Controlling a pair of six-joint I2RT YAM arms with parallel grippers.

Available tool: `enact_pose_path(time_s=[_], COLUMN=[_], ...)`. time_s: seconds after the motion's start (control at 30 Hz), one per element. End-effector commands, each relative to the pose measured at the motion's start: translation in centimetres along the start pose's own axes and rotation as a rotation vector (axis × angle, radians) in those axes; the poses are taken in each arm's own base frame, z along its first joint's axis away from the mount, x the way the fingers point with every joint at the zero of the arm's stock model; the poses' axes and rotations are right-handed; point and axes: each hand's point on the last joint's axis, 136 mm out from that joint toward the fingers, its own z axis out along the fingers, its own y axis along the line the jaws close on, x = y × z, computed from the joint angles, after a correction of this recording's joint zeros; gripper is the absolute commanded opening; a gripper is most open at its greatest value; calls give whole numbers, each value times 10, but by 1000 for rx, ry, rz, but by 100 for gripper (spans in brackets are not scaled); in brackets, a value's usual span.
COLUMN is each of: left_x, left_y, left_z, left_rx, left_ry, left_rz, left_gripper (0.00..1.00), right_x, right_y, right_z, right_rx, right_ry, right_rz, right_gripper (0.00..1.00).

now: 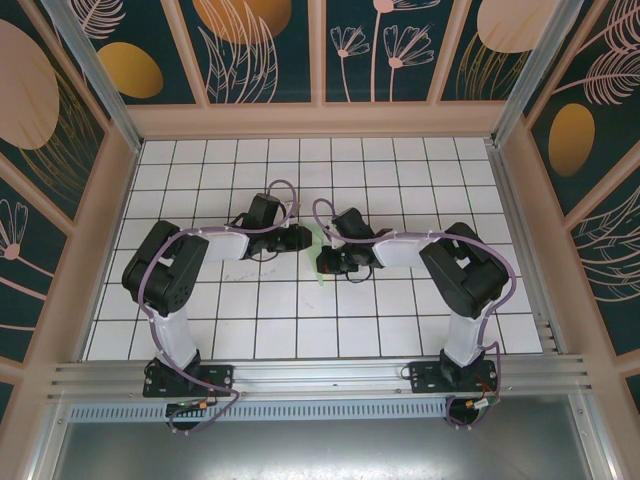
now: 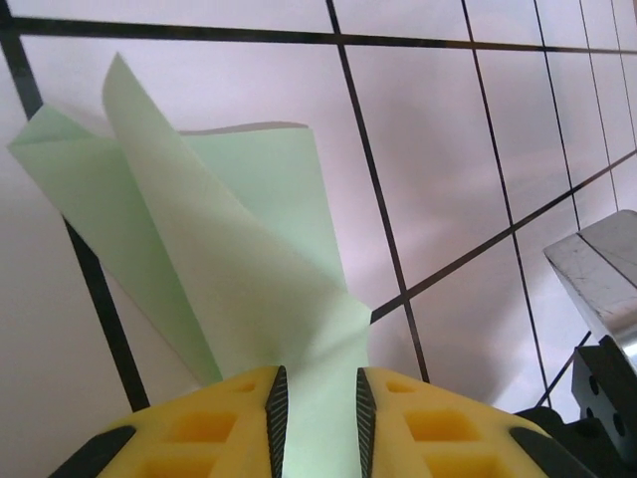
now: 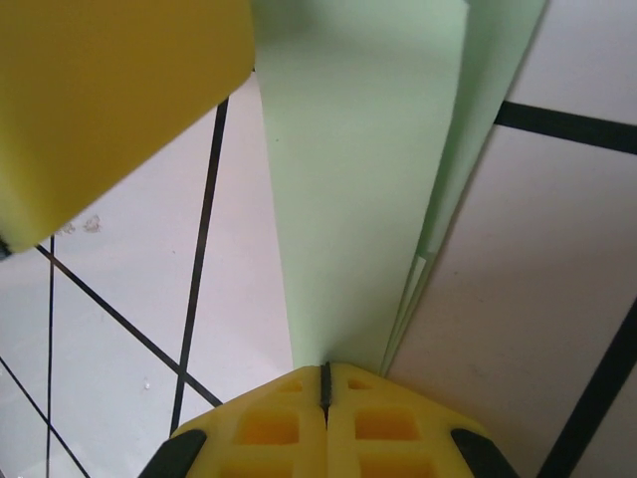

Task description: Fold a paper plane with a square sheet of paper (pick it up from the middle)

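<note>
The paper plane (image 1: 317, 244) is a slim folded piece of pale mint-green paper, held above the gridded table between the two arms. In the left wrist view its creased wings (image 2: 239, 249) fan upward, and its narrow end runs through the gap of my left gripper (image 2: 320, 398). That gripper is open, its pads standing apart on either side of the paper. My right gripper (image 3: 324, 370) is shut on the plane (image 3: 358, 179), whose layered edge shows at the right. From above, the left gripper (image 1: 303, 238) and right gripper (image 1: 330, 262) meet at the table's middle.
The white tiled table (image 1: 300, 160) with black grid lines is boxed in by patterned walls and a metal rail (image 1: 320, 375) at the near edge. A yellow finger (image 3: 109, 90) of the left gripper looms close in the right wrist view. Part of the right arm shows at the right of the left wrist view.
</note>
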Motion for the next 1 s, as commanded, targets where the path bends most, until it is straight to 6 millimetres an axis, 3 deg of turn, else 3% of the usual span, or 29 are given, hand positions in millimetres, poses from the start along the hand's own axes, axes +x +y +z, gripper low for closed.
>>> enact_pose_path(time_s=[0.0, 0.33, 0.83, 0.97], left_x=[-6, 2, 1, 6], left_y=[-9, -3, 17, 22], left_z=[-2, 6, 23, 24], left_rx=[48, 67, 10, -7], left_ry=[-11, -4, 4, 22], left_rz=[98, 106, 88, 78], left_gripper=[28, 28, 25, 21], right_x=[38, 51, 59, 45], right_y=[-33, -31, -40, -33], right_z=[2, -14, -14, -21], right_rx=[107, 68, 85, 81], right_ry=[146, 181, 199, 146], right_rz=[-10, -61, -36, -33], right_gripper=[0, 1, 1, 1])
